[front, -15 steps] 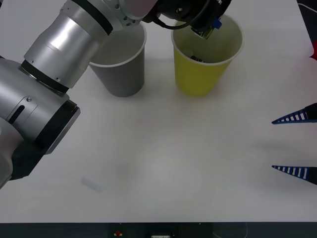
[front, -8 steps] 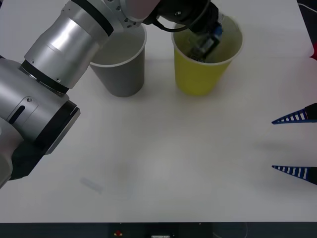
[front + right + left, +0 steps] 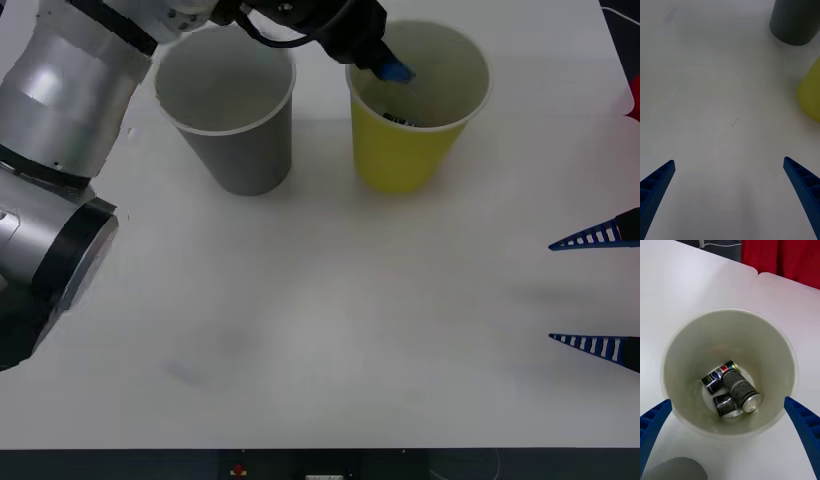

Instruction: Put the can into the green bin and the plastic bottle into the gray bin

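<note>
A plain white desk (image 3: 330,330) carries two cups side by side: the gray bin (image 3: 232,110), then the green bin (image 3: 415,105). The left hand (image 3: 730,435) hangs spread open over the green bin, where the can (image 3: 742,391) lies among others. The right hand (image 3: 597,290) waits open at the desk's right edge.

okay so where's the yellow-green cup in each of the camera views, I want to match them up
Front view: the green bin stands at the table's far side, right of the gray bin, with the left gripper over its mouth.
Right wrist view: its yellow-green wall shows at the picture's edge, near the gray bin.
Left wrist view: seen from above, its rim rings small cans.
Shared landmark: the gray bin.
</note>
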`<state>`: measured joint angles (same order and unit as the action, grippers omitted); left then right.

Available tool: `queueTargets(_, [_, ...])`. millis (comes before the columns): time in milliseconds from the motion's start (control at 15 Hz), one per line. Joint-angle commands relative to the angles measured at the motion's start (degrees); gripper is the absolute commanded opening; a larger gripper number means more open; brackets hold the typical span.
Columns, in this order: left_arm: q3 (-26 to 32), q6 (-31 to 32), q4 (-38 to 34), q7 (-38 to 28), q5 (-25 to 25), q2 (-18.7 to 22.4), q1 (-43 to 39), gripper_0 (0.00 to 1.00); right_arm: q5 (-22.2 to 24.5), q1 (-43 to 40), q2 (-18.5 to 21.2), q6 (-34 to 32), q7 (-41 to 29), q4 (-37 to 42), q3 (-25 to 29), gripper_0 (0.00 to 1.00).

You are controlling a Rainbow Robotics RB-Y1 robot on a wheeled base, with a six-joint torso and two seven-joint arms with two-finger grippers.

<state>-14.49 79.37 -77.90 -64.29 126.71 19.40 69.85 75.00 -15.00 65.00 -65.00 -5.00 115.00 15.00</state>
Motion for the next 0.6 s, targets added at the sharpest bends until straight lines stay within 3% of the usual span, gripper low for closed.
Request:
queueTargets(67, [0.87, 2.11, -14.21, -0.31, -4.1, 5.12, -8.5, 1.0, 0.0, 0.0, 0.0, 0.0, 0.0, 0.0, 0.0, 1.0])
queueTargets(333, [2.62, 1.14, -31.87, 0.13, -10.17, 12.95, -21.68, 1.0, 0.0, 0.0, 0.0, 0.0, 0.0, 0.0, 0.0, 1.0])
queueTargets(600, [3.33, -5.45, -44.09, 2.5, -13.68, 21.56, -34.16, 1.0, 0.0, 0.0, 0.0, 0.0, 0.0, 0.0, 0.0, 1.0])
